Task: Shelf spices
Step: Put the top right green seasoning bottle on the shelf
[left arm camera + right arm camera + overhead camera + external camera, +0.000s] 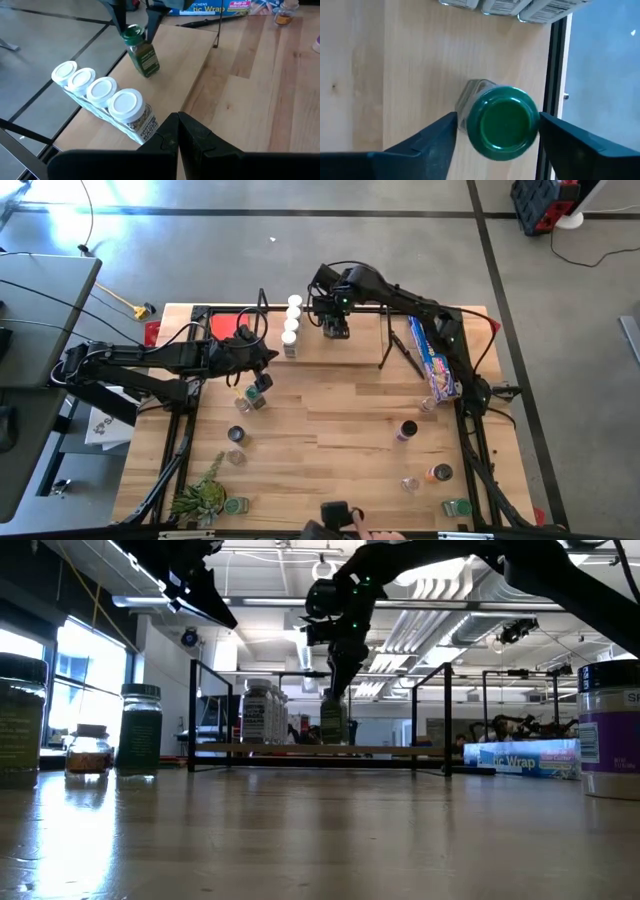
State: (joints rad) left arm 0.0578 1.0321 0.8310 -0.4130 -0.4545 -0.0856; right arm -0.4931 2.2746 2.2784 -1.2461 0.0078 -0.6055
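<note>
Shelf [350, 350] board: green-topped jar [504, 122] between right gripper [495, 132] fingers, base visible.

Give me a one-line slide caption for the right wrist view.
Right end effector open astride a green-capped spice jar standing on the shelf board, just off its black wire edge.

the right arm reaches from the right edge of the high view across to the upper centre, its wrist bent so the right gripper [335, 330] points straight down. its two dark fingers [427, 140] stand apart, one on each side of a green-capped jar [504, 122], with a gap showing at one side. the left arm stretches in from the left edge toward centre-left, the left gripper [178, 131] closed, fingertips pressed together and empty.
</note>
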